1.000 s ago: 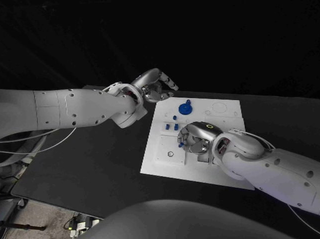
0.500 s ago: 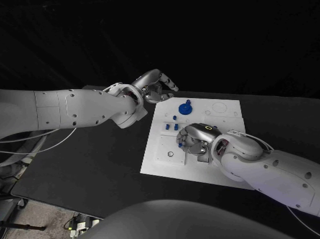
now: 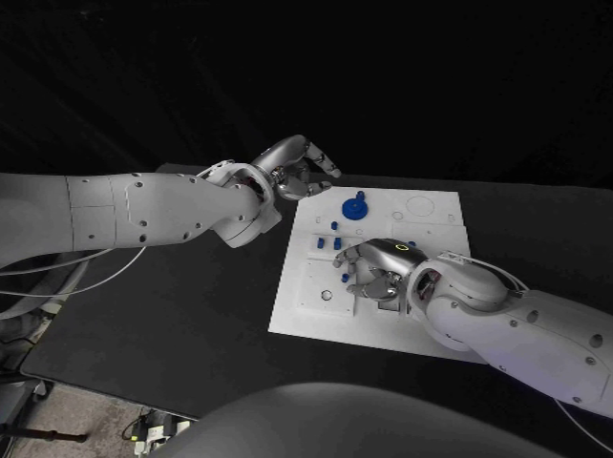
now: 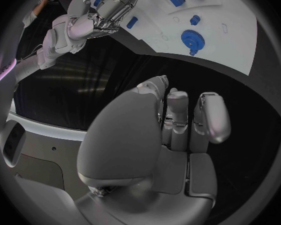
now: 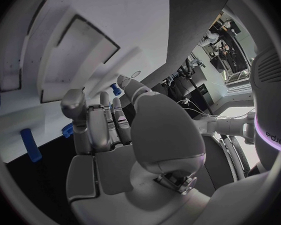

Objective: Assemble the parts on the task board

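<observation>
- our right hand (image 3: 372, 272) sits low over the task board (image 3: 431, 215), fingers curled; we cannot tell if it holds anything
- small blue parts (image 3: 328, 242) lie just beyond it
- left hand (image 3: 296, 167) curled on nothing, off the board

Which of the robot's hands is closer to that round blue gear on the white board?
Left. The left hand hovers just off the board's far corner beside the blue gear; the right hand is over the board's middle.

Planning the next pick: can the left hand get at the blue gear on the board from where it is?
Probably yes: the left hand hovers off the task board near the blue gear, nothing between them.
</observation>
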Tool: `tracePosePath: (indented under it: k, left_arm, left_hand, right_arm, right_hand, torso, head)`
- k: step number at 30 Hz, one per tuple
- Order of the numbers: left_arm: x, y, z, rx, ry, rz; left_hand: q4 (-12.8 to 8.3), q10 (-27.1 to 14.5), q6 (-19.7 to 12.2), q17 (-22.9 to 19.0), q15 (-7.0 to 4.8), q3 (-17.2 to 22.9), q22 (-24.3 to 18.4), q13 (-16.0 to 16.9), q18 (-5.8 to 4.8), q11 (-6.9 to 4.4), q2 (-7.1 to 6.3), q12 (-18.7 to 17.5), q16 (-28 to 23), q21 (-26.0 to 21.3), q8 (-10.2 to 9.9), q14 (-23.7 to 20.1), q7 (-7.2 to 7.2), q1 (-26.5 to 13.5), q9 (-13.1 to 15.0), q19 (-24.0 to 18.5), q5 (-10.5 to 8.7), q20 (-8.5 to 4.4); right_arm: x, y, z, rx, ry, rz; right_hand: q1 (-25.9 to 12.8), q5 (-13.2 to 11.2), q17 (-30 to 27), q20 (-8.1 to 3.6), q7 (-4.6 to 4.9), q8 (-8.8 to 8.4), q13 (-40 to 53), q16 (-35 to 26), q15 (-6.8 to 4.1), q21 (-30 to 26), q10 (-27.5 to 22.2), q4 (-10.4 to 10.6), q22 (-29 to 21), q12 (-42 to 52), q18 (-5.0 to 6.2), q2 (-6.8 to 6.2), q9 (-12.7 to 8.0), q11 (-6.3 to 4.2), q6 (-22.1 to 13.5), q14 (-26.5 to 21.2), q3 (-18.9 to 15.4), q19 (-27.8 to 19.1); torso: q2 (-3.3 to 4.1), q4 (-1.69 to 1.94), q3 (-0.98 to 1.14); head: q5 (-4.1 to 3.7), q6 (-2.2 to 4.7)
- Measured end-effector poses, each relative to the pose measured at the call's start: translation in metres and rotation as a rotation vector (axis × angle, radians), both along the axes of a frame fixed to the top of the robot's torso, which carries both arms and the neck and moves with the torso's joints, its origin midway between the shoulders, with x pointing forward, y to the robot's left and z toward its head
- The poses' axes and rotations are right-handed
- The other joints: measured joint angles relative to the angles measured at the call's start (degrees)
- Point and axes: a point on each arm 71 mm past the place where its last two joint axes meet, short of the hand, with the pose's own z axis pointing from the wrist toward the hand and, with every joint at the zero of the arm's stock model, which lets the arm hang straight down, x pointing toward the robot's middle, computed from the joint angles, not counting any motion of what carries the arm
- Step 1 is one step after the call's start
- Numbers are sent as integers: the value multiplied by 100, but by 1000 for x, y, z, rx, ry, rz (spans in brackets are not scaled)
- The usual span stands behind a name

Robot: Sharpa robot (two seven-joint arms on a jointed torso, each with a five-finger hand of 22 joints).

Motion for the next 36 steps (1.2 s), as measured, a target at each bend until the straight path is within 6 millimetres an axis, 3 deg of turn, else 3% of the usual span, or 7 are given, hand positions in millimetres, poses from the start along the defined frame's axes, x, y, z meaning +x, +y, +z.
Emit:
tracePosePath:
  k: [6, 12, 16, 21, 23, 30, 36]
  left_arm:
    - [0, 0, -1, 0, 2, 0]
    - [-1, 1, -1, 0, 3, 0]
    - [-1, 1, -1, 0, 3, 2]
    - [-1, 2, -1, 1, 2, 2]
    - [-1, 2, -1, 1, 2, 2]
    - [-1, 0, -2, 0, 3, -1]
    - [-1, -1, -2, -1, 4, -3]
  left_hand:
    - [0, 0, 0, -9, 0, 0, 0, 0, 0, 0, 0, 0, 0, 0, 0, 0, 0, 0, 0, 0, 0, 0]
    - [0, 0, 0, -9, -13, -1, 0, 0, 0, 0, 0, 0, 0, 0, 0, -12, 0, 0, 0, 0, 0, 0]
    - [-1, 0, 0, -11, -20, 2, 0, 0, 0, 0, 0, 0, 0, -2, 0, -20, 0, 0, 0, 0, 0, 0]
    - [0, 0, 0, -21, -20, 31, 0, 0, 0, 0, 0, 0, 0, -24, 0, -20, 0, 0, 0, 0, 0, 0]
    - [0, 0, 0, -21, -20, 31, 0, 0, 0, 0, 0, 0, 0, -24, 0, -20, 0, 0, 1, 0, 0, 0]
    - [0, 0, 0, -21, -1, 31, 0, 0, 0, 0, 0, 0, 0, -24, 0, -40, 0, 0, 1, 0, 0, 0]
    - [0, 0, 0, -20, 0, 31, 0, 0, 0, 0, 0, 0, 0, -24, 0, -40, 0, 0, 1, 0, 0, 0]
  right_arm:
    - [-1, -12, 4, 20, -24, -19]
    - [9, -38, 39, 96, -116, -58]
    - [19, -61, 75, 143, -189, -84]
    - [29, -95, 101, 153, -249, -137]
    - [32, -108, 102, 142, -256, -161]
    - [46, -139, 82, 86, -236, -243]
    - [49, -143, 54, 52, -185, -271]
  right_hand:
    - [0, -71, -60, 41, -136, -76, 147, -55, 48, -185, -352, 39, 0, 216, -8, 0, -144, 49, -136, -169, -195, -141]
    - [-6, -60, -105, 61, -155, -76, 213, -65, 60, -182, -379, 80, 0, 397, -10, 6, -209, 58, -155, -200, -237, -161]
    - [7, 40, -93, 51, -8, -26, 225, -44, 59, -83, -204, 95, 0, 549, -9, 72, -241, -2, -7, -198, -222, -86]
    - [-31, -119, -5, 1, 17, 70, 137, 122, -39, 311, -69, 231, 0, 586, -10, 139, -290, -66, 255, 35, -261, 263]
    - [-34, -223, 1, -20, 20, 80, 79, 216, -52, 534, -50, 283, 0, 586, -96, 136, -322, -85, 352, 171, -313, 455]
    - [-130, -406, 0, -23, 119, 52, -75, 236, -53, 620, -207, 402, 0, 458, -96, 85, -411, -32, 433, 203, -432, 519]
    - [-130, -405, 0, -22, 174, 34, -99, 236, -53, 620, -207, 418, 0, 458, -97, 85, -431, -32, 419, 203, -448, 519]
  torso:
    - [0, 2, 1]
    - [0, 1, 1]
    - [-1, -2, -1]
    - [-7, -9, -5]
    - [-10, -9, -12]
    - [-15, -21, -15]
    - [-5, -19, -12]
  head:
    - [-9, 0]
    - [-27, 0]
    - [-62, 0]
    - [-112, 0]
    - [-140, 0]
    - [-254, 0]
    - [-318, 0]
